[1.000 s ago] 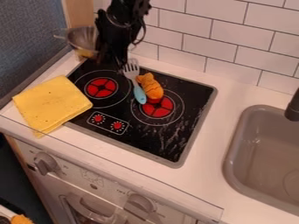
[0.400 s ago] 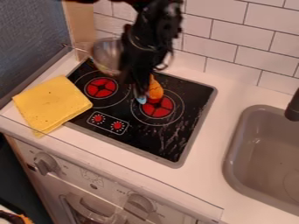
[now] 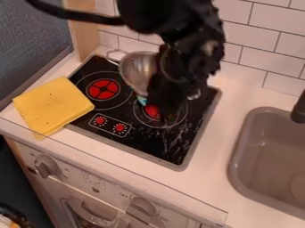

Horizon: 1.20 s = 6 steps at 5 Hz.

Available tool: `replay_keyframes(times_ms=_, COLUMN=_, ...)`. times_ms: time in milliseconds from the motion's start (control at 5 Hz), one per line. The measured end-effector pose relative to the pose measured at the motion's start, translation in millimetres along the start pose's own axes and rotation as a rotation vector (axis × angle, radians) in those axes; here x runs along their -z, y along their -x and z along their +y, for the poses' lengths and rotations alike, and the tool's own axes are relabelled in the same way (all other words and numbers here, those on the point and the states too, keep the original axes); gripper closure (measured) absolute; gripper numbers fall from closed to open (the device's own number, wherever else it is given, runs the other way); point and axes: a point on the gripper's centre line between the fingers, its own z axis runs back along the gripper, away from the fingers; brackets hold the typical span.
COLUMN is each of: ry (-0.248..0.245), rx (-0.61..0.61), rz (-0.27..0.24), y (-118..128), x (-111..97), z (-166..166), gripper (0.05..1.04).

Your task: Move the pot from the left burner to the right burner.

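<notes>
The black gripper (image 3: 167,109) has its jaws pinching the silvery metal pot (image 3: 136,71), seemingly to carry it tilted over the black stovetop (image 3: 140,140) to the red right burner (image 3: 152,111). Since the earlier frame, pot and gripper have shifted right, covering more of the blue-handled fork (image 3: 142,101).

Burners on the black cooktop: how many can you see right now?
2. The left burner is in plain view, nearer the yellow cloth; the right burner is partly covered by the arm, which could hide anything behind it.
</notes>
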Motion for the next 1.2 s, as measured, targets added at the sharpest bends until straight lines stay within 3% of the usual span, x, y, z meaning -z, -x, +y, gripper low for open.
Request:
replay_keyframes(times_ms=200, ry=0.005, rx=0.052, rz=0.011, y=-1, x=17, z=-17, gripper=1.011)
replay_keyframes(times_ms=400, ry=0.049, rx=0.099, rz=0.003, y=-9, x=38, z=-37, gripper=1.011)
replay_keyframes(times_ms=800, ry=0.112, rx=0.081, rz=-0.021, y=-20, x=42, z=-37, gripper=0.981)
replay_keyframes(times_ms=1000, ry=0.137, rx=0.076, rz=-0.013, y=-17, x=44, z=-36, gripper=0.788)
replay_keyframes(times_ms=1200, ry=0.145, rx=0.079, rz=-0.004, y=-14, x=45, z=-36, gripper=0.518)
